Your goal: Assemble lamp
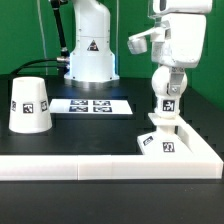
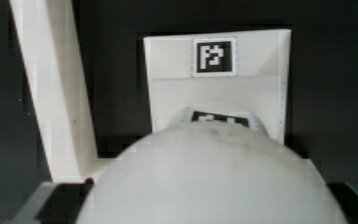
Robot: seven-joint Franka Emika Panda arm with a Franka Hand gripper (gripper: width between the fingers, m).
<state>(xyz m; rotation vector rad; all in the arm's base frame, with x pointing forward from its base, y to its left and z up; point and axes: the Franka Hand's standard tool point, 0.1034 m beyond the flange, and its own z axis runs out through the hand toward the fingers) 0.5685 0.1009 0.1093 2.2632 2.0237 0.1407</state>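
The white bulb point(image 1: 167, 88) stands upright over the flat square base point(image 1: 150, 142) at the exterior view's right, its tagged stem reaching down to the base. My gripper point(image 1: 168, 72) comes from above and is shut on the bulb's round top. In the wrist view the bulb point(image 2: 202, 170) fills the near part of the picture between my dark fingers point(image 2: 51, 203), with my gripper point(image 2: 202, 208) around it. The base point(image 2: 220, 80) and its tag lie beyond. The tapered shade point(image 1: 31, 104) stands alone at the exterior view's left.
The marker board point(image 1: 92, 105) lies flat between the shade and the base. The long white L-shaped wall point(image 1: 70, 167) runs along the front and round the base's right side; it also shows in the wrist view point(image 2: 60, 90). The robot's pedestal point(image 1: 88, 50) stands behind.
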